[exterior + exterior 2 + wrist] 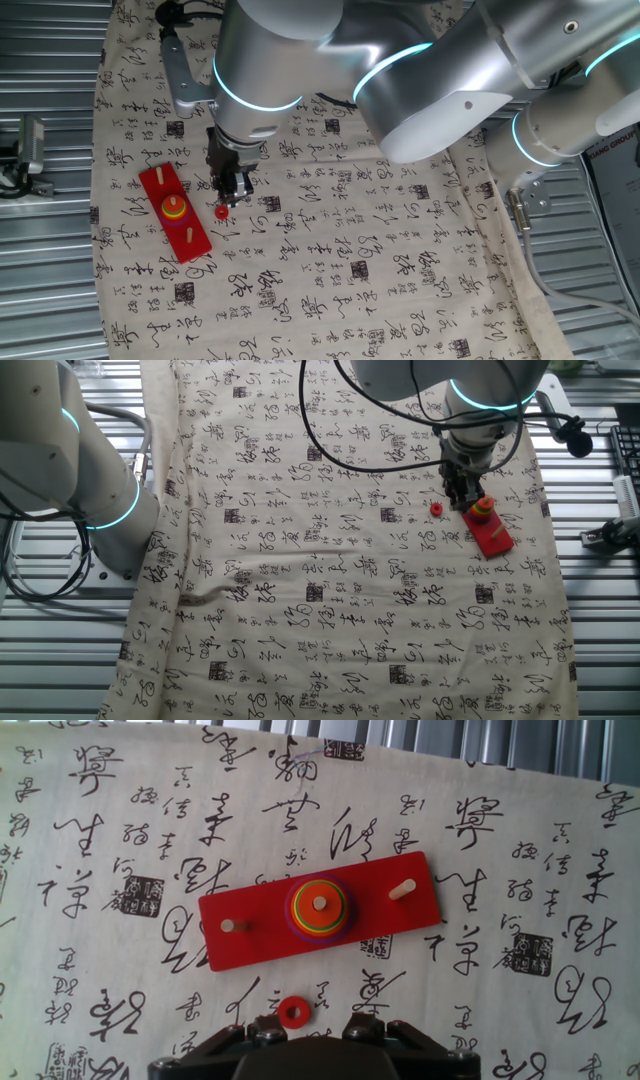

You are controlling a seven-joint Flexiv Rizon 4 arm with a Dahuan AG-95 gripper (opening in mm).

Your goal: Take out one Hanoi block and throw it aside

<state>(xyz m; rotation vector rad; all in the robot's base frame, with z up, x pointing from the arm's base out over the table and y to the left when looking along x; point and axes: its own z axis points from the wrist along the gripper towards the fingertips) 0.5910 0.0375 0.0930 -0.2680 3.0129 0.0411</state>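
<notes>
the gripper is hanging just above the patterned cloth, left of centre in one fixed view, and it is holding nothing. its fingers are parted: they are too small in the fixed views, but the hand view is showing the dark fingertips apart along the bottom edge.

the hanoi block, a tiny red ring, is lying flat on the cloth just below the fingertips, not touching them. in the hand view the hanoi block is sitting just above the gripper body and just below the long edge of the red board, apart from it.

the red board is lying at a slight tilt across the middle of the hand view (three pegs are standing on it). the centre peg is carrying a stack of rings, purple at the base, then yellow, green and an orange top; the left peg and right peg are bare.

in the other fixed view the board is lying near the right edge of the cloth, with wide cloth stretching left and down the frame.
</notes>
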